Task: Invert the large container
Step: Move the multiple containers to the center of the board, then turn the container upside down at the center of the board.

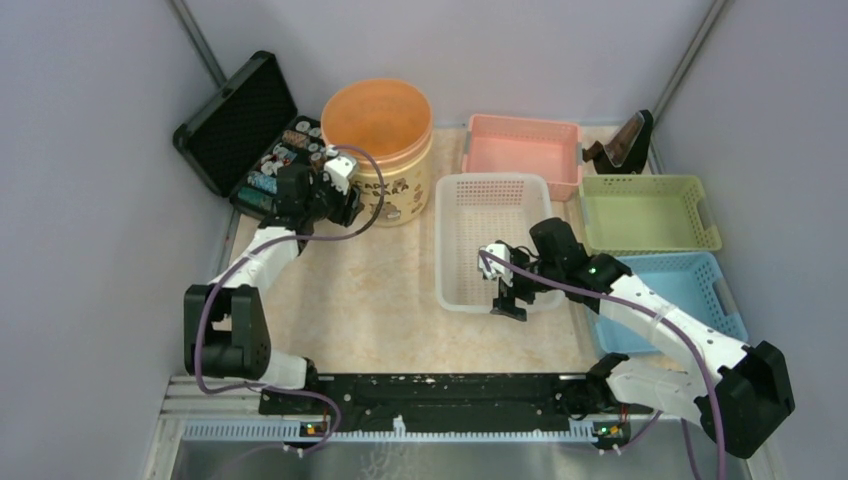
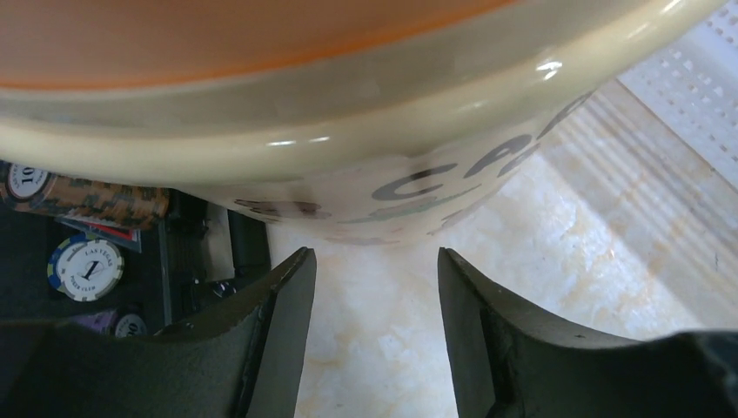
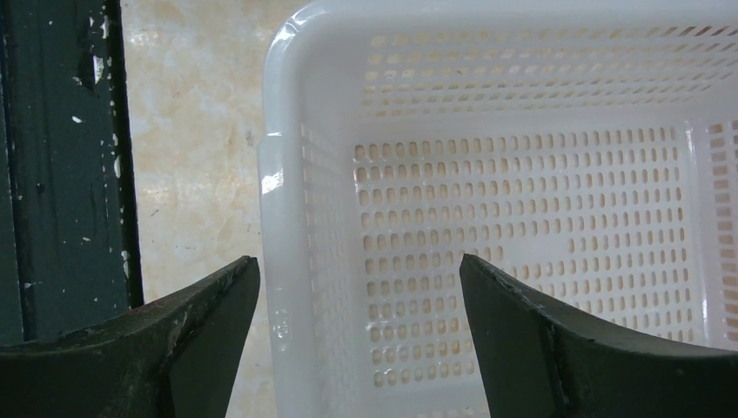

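Note:
The large container (image 1: 380, 150) is a round cream tub with an orange inside and dark lettering. It stands upright at the back of the table, mouth up. My left gripper (image 1: 343, 197) is low against its left side. In the left wrist view the tub's wall (image 2: 365, 131) curves just beyond the open fingers (image 2: 374, 258), and only bare tabletop lies between them. My right gripper (image 1: 510, 300) hangs open over the near side of a white perforated basket (image 3: 287, 174), with the basket's wall between its spread fingers (image 3: 358, 266) and untouched by them.
An open black case (image 1: 235, 120) of poker chips (image 2: 85, 266) lies just left of the tub. The white basket (image 1: 490, 182) sits right of the tub, with pink (image 1: 520, 145), green (image 1: 645, 210) and blue (image 1: 690, 285) baskets beyond. A dark stand (image 1: 625, 145) is at the back right.

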You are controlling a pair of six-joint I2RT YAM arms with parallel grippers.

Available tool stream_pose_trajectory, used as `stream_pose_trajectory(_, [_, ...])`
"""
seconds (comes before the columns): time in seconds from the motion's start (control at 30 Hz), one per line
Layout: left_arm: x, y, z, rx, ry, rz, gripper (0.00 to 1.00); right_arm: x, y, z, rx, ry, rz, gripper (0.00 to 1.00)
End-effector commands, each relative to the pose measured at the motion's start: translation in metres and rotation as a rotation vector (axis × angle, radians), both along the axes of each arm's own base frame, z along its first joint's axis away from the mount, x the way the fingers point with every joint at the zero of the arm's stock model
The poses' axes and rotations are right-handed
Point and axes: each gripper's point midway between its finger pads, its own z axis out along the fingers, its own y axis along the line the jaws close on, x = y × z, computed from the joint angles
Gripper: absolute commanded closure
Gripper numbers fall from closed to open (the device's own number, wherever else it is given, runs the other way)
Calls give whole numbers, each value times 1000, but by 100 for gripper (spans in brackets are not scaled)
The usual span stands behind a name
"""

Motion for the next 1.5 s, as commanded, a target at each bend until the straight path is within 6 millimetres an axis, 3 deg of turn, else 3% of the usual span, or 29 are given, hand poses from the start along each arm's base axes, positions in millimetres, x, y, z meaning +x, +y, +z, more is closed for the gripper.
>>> stream_pose_trajectory(0.0, [31, -6, 37, -67, -138, 32, 39, 6, 6, 19, 36, -60, -1, 14])
stream_pose_trajectory(0.33, [56, -48, 19, -85, -119, 35, 37, 8, 4, 20, 23, -64, -10, 14])
stream_pose_trajectory(0.5, [72, -57, 12, -125, -70, 50, 36, 9, 3, 22, 20, -69, -13, 14])
stream_pose_trajectory(0.63, [76, -65, 16, -133, -52, 6, 22, 12, 1, 23, 8, -81, -24, 13])
stream_pose_trajectory(0.77, [71, -65, 35, -124, -57, -7, 6, 15, -6, 24, -17, -110, -41, 13])
stream_pose_trajectory(0.8, [65, -65, 38, -121, -57, -20, 2, 15, -8, 24, -23, -118, -43, 13])
stream_pose_trajectory(0.97, [27, -70, 55, -99, -74, -134, 1, 3, -14, 28, -30, -129, -5, 13])
stream_pose_trajectory(1.2, [-60, -80, 56, -43, -22, -407, 1, -25, -8, 23, 4, -32, 95, 13])
stream_pose_trajectory(1.33, [-108, -72, 34, 29, 24, -503, 1, -24, -7, 10, 3, -30, 91, 14])
stream_pose_trajectory(1.47, [-137, -62, 12, 58, 55, -500, 1, -21, -4, 5, -3, -29, 83, 19])
